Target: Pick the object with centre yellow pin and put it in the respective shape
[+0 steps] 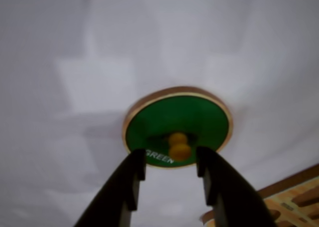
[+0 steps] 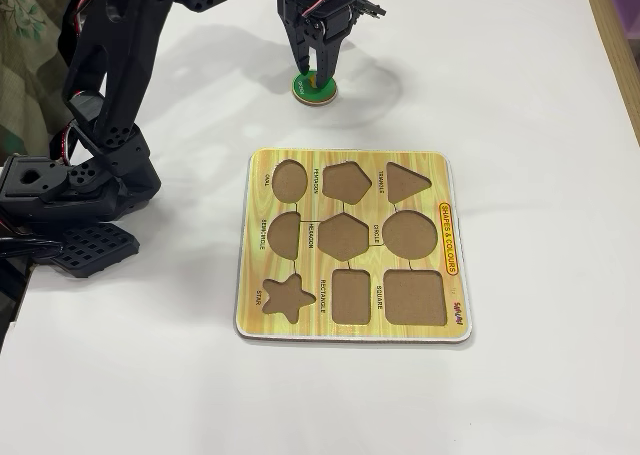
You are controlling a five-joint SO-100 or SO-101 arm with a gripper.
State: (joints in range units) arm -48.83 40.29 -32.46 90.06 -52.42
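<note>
A green round wooden disc (image 1: 194,119) with a yellow pin (image 1: 179,146) in its centre and the word GREEN on it lies flat on the white table. In the fixed view the disc (image 2: 322,94) lies above the puzzle board. My gripper (image 1: 171,163) is open. Its two black fingers stand on either side of the pin, just above the disc, without touching it. In the fixed view the gripper (image 2: 312,70) points down over the disc. The yellow board (image 2: 355,245) has several empty shape holes, one a circle (image 2: 411,234).
The board's corner (image 1: 294,199) shows at the lower right of the wrist view. The arm's black base (image 2: 70,205) stands at the left of the fixed view. A wooden table edge (image 2: 615,35) runs along the right.
</note>
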